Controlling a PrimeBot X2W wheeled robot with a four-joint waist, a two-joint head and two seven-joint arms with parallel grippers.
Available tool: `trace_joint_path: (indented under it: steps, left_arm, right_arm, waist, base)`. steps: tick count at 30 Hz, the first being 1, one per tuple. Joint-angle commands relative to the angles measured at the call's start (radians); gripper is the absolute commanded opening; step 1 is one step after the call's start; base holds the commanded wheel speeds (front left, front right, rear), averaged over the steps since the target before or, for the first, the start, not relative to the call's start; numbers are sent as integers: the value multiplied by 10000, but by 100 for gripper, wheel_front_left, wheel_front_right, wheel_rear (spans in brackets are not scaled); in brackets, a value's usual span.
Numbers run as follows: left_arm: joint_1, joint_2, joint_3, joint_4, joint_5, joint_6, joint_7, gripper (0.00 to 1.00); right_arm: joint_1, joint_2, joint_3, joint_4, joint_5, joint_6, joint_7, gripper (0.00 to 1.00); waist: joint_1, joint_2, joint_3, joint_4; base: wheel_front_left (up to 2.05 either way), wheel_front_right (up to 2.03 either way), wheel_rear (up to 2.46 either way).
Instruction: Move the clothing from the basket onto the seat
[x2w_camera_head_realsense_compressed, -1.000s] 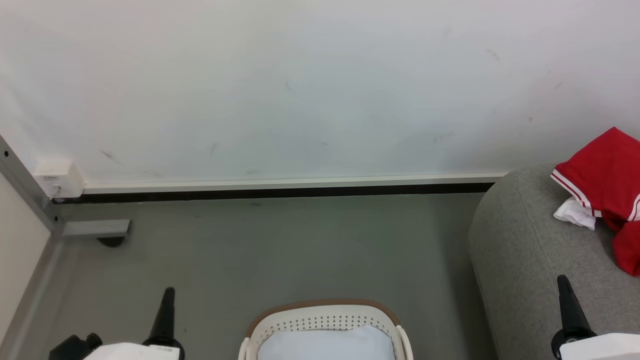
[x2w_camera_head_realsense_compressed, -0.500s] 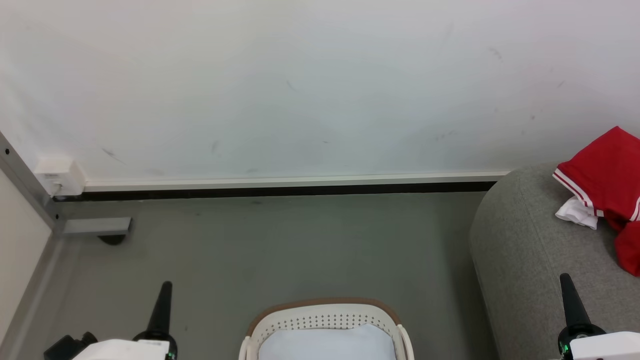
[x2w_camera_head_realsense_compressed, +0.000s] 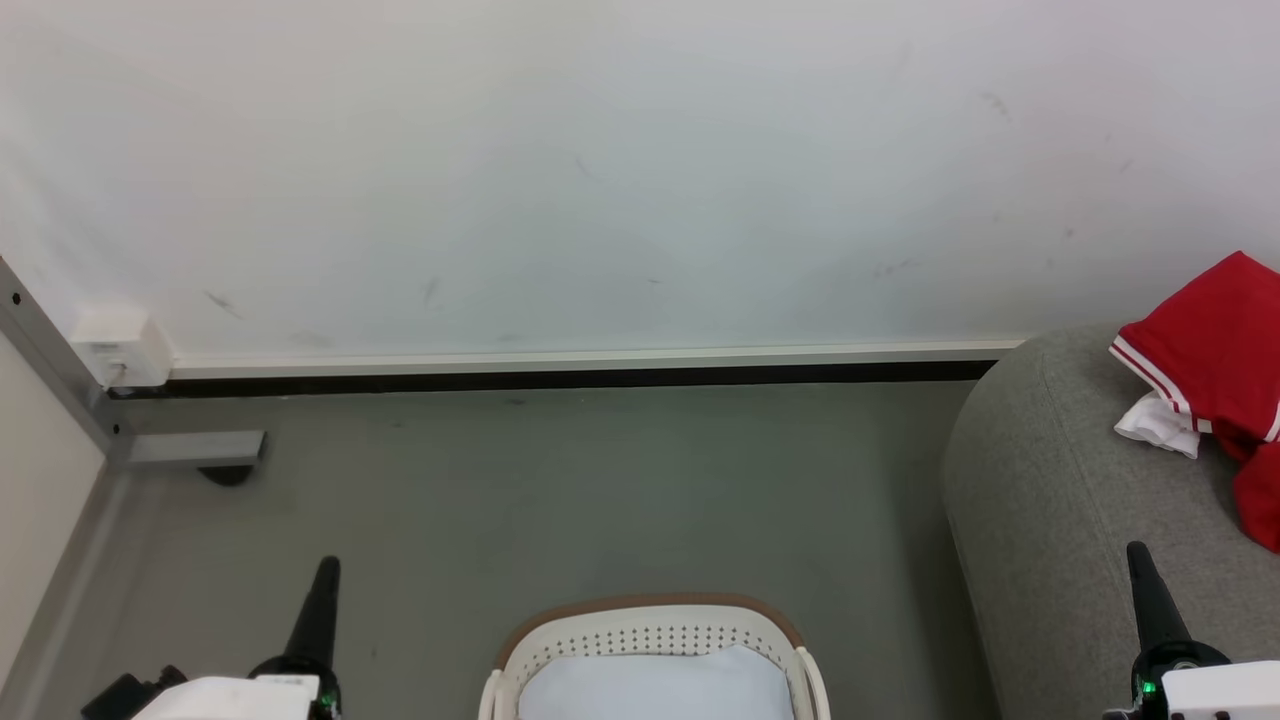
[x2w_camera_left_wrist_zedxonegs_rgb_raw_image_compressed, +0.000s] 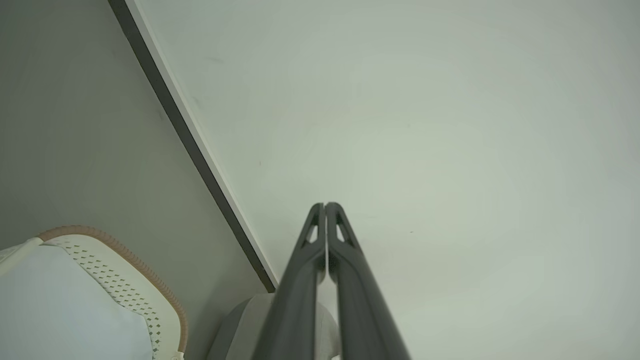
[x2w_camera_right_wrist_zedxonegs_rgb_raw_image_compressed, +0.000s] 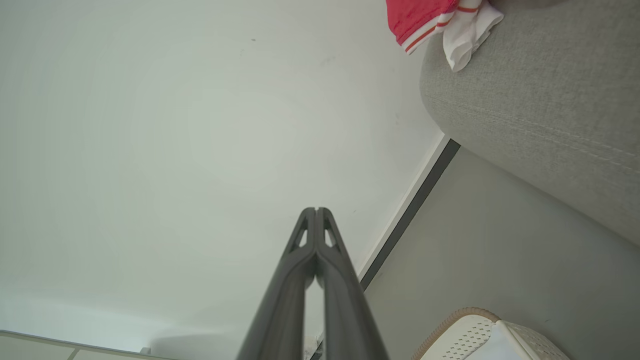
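Note:
The red clothing (x2w_camera_head_realsense_compressed: 1220, 370) with white panels and striped trim lies on the grey seat (x2w_camera_head_realsense_compressed: 1040, 520) at the right edge, also as the clothing (x2w_camera_right_wrist_zedxonegs_rgb_raw_image_compressed: 425, 17) on the seat (x2w_camera_right_wrist_zedxonegs_rgb_raw_image_compressed: 540, 110) in the right wrist view. The off-white basket (x2w_camera_head_realsense_compressed: 650, 635) with a brown rim stands on the floor at bottom centre, showing a pale blue-white liner inside; the basket (x2w_camera_left_wrist_zedxonegs_rgb_raw_image_compressed: 120, 280) and basket (x2w_camera_right_wrist_zedxonegs_rgb_raw_image_compressed: 475, 330) appear in both wrist views. My left gripper (x2w_camera_head_realsense_compressed: 327, 570) is shut and empty left of the basket. My right gripper (x2w_camera_head_realsense_compressed: 1138, 553) is shut and empty in front of the seat.
A white wall (x2w_camera_head_realsense_compressed: 600, 180) with a dark skirting strip (x2w_camera_head_realsense_compressed: 560, 379) runs behind the grey floor (x2w_camera_head_realsense_compressed: 560, 490). A grey metal post with a foot (x2w_camera_head_realsense_compressed: 185, 450) and a white box (x2w_camera_head_realsense_compressed: 115, 348) stand at the left corner.
The head view has drifted slightly. Both grippers have shifted a little in the picture and stay shut; the clothing and basket lie as before.

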Motion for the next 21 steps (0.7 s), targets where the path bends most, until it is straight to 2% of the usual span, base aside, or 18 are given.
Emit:
trace_joint_path:
  steps: [1,21]
  left_arm:
    - [-144,83,56,-128,-337,-61,85,0]
    - [-168,93,220,-251,-1706,-92,474,0]
  right_arm:
    - [-137,-22,-74,-119,238,-17,76,0]
    - [-145,99,-317,-238,1519,-21,462,0]
  waist:
    - [-1,0,7,5]
    - [-1,0,68,50]
  base:
    - [0,0,0]
    - [0,0,0]
